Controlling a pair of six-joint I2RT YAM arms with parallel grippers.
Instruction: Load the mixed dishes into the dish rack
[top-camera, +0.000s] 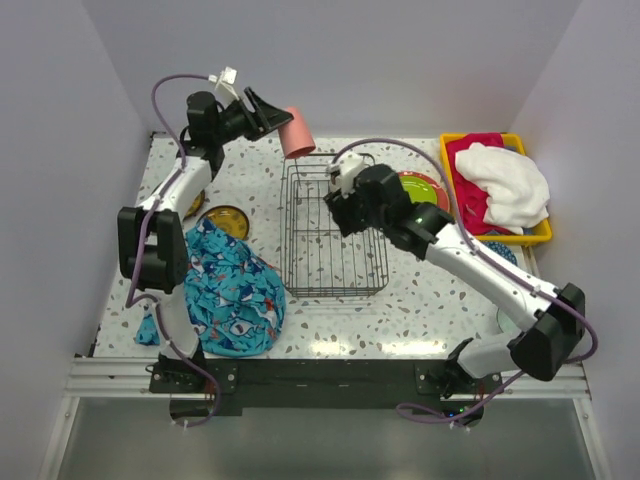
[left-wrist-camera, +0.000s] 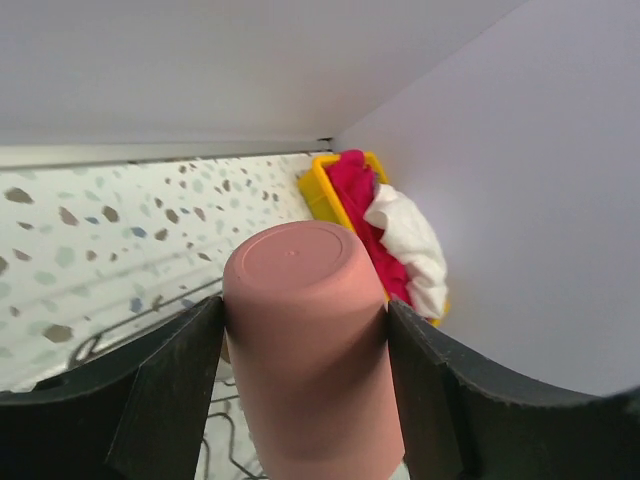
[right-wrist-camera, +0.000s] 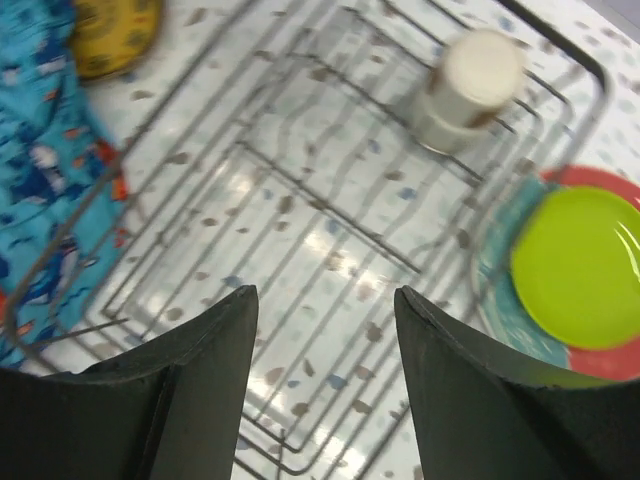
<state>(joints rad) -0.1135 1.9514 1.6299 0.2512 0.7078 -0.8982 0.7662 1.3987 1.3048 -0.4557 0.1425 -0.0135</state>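
Observation:
My left gripper (top-camera: 278, 120) is shut on a pink cup (top-camera: 297, 133) and holds it in the air over the far edge of the dark wire dish rack (top-camera: 300, 262). In the left wrist view the cup (left-wrist-camera: 305, 340) sits bottom-out between both fingers. My right gripper (top-camera: 342, 208) hovers open and empty over the rack (right-wrist-camera: 300, 180). A cream cup (right-wrist-camera: 468, 88) stands upside down in the rack's far part. A lime-green plate (right-wrist-camera: 580, 265) lies on a teal-and-red plate (right-wrist-camera: 500, 250) right of the rack (top-camera: 420, 187). A yellow-olive plate (top-camera: 226, 218) lies left of the rack.
A blue patterned cloth (top-camera: 232, 285) is heaped at the front left, touching the rack's left side. A yellow tray (top-camera: 455, 140) with pink and white cloths stands at the back right. A blue patterned dish (top-camera: 500, 247) shows partly behind my right arm.

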